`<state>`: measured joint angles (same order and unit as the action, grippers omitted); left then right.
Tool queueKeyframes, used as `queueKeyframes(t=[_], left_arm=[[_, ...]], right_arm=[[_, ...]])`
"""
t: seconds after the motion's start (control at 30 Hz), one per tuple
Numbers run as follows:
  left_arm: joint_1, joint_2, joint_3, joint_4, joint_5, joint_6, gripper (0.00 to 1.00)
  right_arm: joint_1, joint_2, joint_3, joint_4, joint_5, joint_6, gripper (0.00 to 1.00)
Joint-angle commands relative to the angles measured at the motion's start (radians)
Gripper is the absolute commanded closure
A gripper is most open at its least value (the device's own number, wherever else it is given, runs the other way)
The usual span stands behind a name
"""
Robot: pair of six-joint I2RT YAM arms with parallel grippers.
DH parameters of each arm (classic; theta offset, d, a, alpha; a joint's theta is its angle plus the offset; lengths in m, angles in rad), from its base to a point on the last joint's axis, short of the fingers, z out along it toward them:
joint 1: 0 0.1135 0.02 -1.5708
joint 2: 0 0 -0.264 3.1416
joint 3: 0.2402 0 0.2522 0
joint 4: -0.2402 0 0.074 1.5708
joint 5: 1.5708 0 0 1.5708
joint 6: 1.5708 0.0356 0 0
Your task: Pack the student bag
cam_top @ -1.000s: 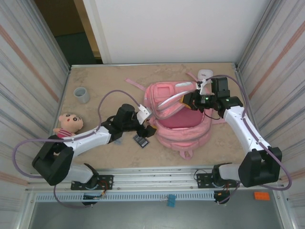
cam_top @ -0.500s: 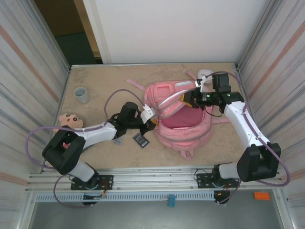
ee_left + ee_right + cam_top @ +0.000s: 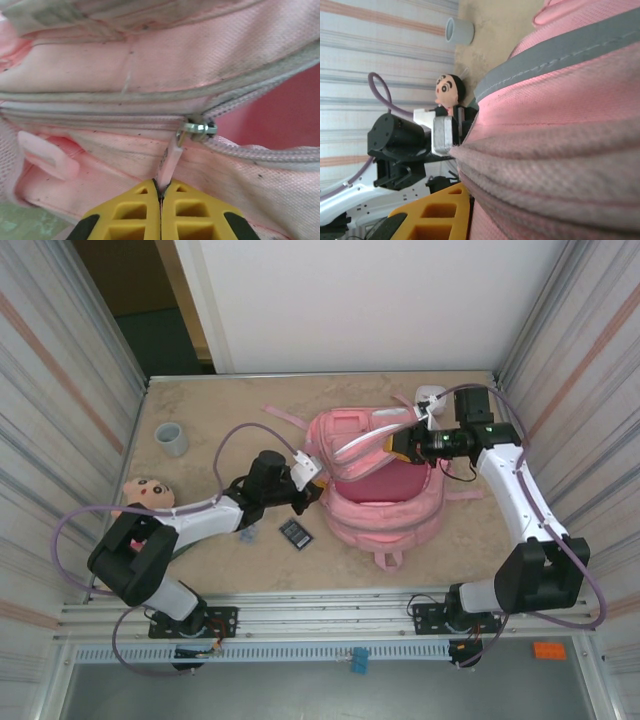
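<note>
At mid-table lies the backpack [image 3: 385, 490], apparently being unzipped for packing (its main pocket already gapes). On its left side, the left gripper [image 3: 160, 187] is clamped tight on the zipper tab [image 3: 170, 165]; next should come a release of the tab. At the far right rim sits the right gripper [image 3: 405, 447]; its jaws are closed on the fabric.

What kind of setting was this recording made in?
Probably a lab data-collection cell, not a home: ribbed panel walls box in a table, two arms are bolted to a metal rail, and a bag and doll lie staged.
</note>
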<state>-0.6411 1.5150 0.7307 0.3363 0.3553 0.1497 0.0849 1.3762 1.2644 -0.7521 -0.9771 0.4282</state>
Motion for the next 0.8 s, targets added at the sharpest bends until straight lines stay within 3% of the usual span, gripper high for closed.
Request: queueKeyframes(t=[0.0, 0.13, 0.2, 0.3, 0.4, 0.6, 0.77], left_arm=[[0.039, 0.020, 0.009, -0.050, -0.027, -0.006, 0.89], [0.040, -0.015, -0.010, -0.032, 0.207, 0.033, 0.48], [0.039, -0.031, -0.027, -0.029, 0.255, 0.038, 0.37], [0.040, -0.043, -0.039, -0.060, 0.323, 0.100, 0.27], [0.041, -0.034, -0.022, -0.081, 0.406, 0.123, 0.24], [0.037, 0.024, 0.017, -0.006, 0.560, 0.079, 0.28], [-0.030, 0.040, 0.046, -0.033, 0.506, 0.068, 0.32]], right_arm=[[-0.009, -0.029, 0.078, -0.058, -0.189, -0.090, 1.00], [-0.019, -0.009, 0.082, -0.073, -0.211, -0.135, 1.00], [-0.028, 0.018, 0.111, -0.141, -0.235, -0.201, 1.00], [-0.029, 0.066, 0.178, -0.303, -0.242, -0.345, 1.00], [-0.032, 0.091, 0.207, -0.391, -0.239, -0.430, 1.00], [-0.033, 0.087, 0.178, -0.340, -0.222, -0.396, 1.00], [-0.037, 0.060, 0.140, -0.233, -0.190, -0.300, 1.00]])
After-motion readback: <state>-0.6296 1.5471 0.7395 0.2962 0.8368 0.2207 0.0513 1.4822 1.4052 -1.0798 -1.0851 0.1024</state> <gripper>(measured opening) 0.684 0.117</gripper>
